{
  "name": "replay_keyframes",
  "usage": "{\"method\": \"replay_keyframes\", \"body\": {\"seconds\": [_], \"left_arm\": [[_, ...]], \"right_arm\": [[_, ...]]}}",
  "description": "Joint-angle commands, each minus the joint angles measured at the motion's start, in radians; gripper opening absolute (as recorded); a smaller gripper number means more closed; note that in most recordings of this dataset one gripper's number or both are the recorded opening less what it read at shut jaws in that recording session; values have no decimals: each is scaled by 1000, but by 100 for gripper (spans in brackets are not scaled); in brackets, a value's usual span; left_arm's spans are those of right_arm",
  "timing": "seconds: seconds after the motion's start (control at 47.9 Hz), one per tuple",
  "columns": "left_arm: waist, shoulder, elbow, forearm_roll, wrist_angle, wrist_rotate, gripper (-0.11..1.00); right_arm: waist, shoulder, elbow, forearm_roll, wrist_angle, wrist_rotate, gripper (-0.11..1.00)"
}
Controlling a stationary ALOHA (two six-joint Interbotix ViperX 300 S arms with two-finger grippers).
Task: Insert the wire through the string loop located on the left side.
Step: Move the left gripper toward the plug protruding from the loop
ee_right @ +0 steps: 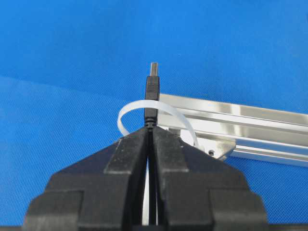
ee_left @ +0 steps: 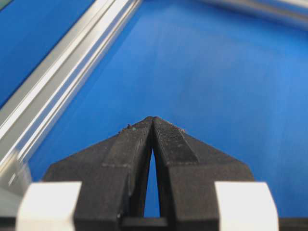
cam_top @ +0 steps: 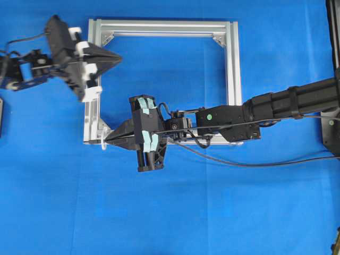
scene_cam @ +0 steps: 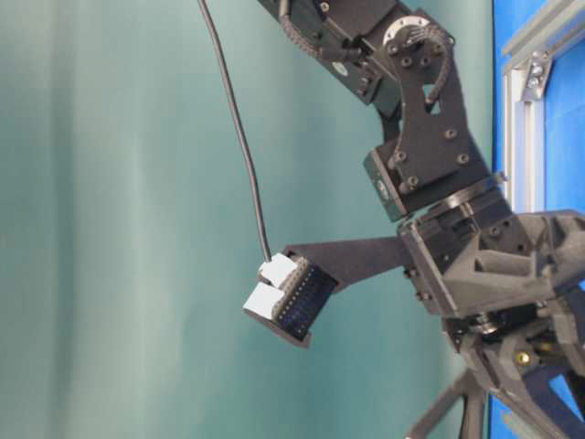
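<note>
Overhead view, left to right. My left gripper [cam_top: 118,56] hangs over the upper left part of the aluminium frame [cam_top: 231,69], its tip pointing inward across the left rail. Its fingers [ee_left: 144,139] are clenched tip to tip with nothing between them; my left wrist camera shows only a thin wedge of blue table cover [ee_left: 216,72] behind the closed tips, with a frame rail [ee_left: 62,86] running diagonally on the left.

At the frame's lower left corner sits the string loop [cam_top: 102,143], faint and whitish against the blue. My right gripper [cam_top: 109,139] reaches across the middle from the right, and its tip lies at that corner, just beside the loop.

My right wrist camera gives the closer relation. My right fingers [ee_right: 125,159] are clamped on the wire [ee_right: 153,96] just behind its plug, which stands out upright beyond the tips with a small metal end on top. The string loop [ee_right: 132,107] arcs as a pale band from left of the plug across to a silver corner bracket [ee_right: 216,147] on the right. The plug's dark body crosses the band; I cannot tell whether it sits inside the loop or merely in front of it.

Further right in the overhead view, the wire [cam_top: 255,163] trails from my right gripper beneath the right arm [cam_top: 297,101] and curves off toward the right edge of the table.
</note>
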Motion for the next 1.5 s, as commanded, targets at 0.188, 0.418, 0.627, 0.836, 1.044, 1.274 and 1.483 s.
{"method": "replay_keyframes", "body": {"seconds": [0.188, 0.418, 0.627, 0.836, 1.044, 1.274, 1.483], "left_arm": [[37, -146, 130, 3, -11, 2, 0], [69, -186, 173, 3, -11, -2, 0], [38, -183, 167, 3, -6, -11, 0], [-107, -202, 184, 3, -11, -38, 0], [-298, -235, 190, 5, -11, -38, 0], [-407, -244, 189, 20, -11, -26, 0], [-486, -244, 184, 28, -6, -23, 0]], "right_arm": [[-3, -20, -17, 0, -3, -2, 2], [-3, -20, -17, 0, -6, 0, 2], [-3, -20, -18, -2, -8, -2, 2], [-2, -20, -17, 0, -6, 0, 2], [-3, -20, -18, 0, -8, 0, 2], [-2, -20, -18, 0, -8, 0, 2], [-3, -20, -18, 0, -8, 0, 2]]}}
